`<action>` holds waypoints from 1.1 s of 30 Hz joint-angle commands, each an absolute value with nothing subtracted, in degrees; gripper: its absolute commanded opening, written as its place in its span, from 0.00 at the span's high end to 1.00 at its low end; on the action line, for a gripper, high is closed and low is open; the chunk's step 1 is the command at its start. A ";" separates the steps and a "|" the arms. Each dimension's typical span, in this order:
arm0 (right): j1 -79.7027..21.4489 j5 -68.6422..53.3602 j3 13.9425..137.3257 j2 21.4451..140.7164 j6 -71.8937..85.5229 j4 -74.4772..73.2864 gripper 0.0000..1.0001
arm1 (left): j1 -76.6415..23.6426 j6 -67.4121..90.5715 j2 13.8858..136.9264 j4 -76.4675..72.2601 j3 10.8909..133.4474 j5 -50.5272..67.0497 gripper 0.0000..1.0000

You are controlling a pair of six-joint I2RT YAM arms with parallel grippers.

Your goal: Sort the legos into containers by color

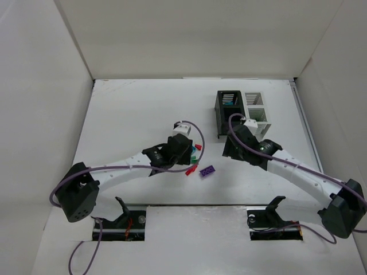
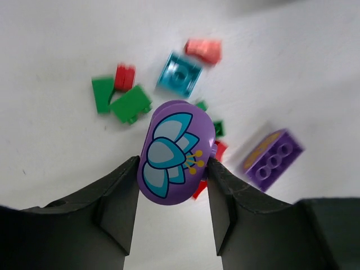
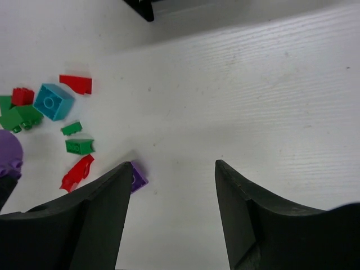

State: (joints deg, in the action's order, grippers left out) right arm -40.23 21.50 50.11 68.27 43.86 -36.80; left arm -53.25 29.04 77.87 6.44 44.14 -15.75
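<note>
Holding a purple flower-print piece (image 2: 175, 152), left jaws sit clamped over the loose bricks (image 2: 129, 104), well apart from the black bin (image 1: 228, 109). Right jaws gape empty just beside that black bin. Sorting looks barely begun: most bricks lie on the worktop (image 1: 126, 114); bin contents unclear.

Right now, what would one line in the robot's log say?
left gripper: shut on purple flower piece | right gripper: open, empty | other legos: loose on table
</note>
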 commanded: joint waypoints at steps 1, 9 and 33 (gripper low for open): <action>-40.69 29.16 51.16 63.38 47.98 -39.36 0.34 | -53.53 24.80 74.09 4.32 52.44 -19.86 0.72; -38.60 39.81 53.26 58.45 58.27 -48.69 0.33 | -51.33 9.59 88.22 -3.78 75.73 -10.13 0.70; -28.83 38.58 53.96 53.00 56.34 -52.12 0.32 | -49.66 5.45 125.24 11.95 121.90 -4.21 0.49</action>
State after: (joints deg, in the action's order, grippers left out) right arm -29.17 38.74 52.07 53.80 56.75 -51.03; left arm -50.02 5.21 126.19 11.44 117.91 -2.74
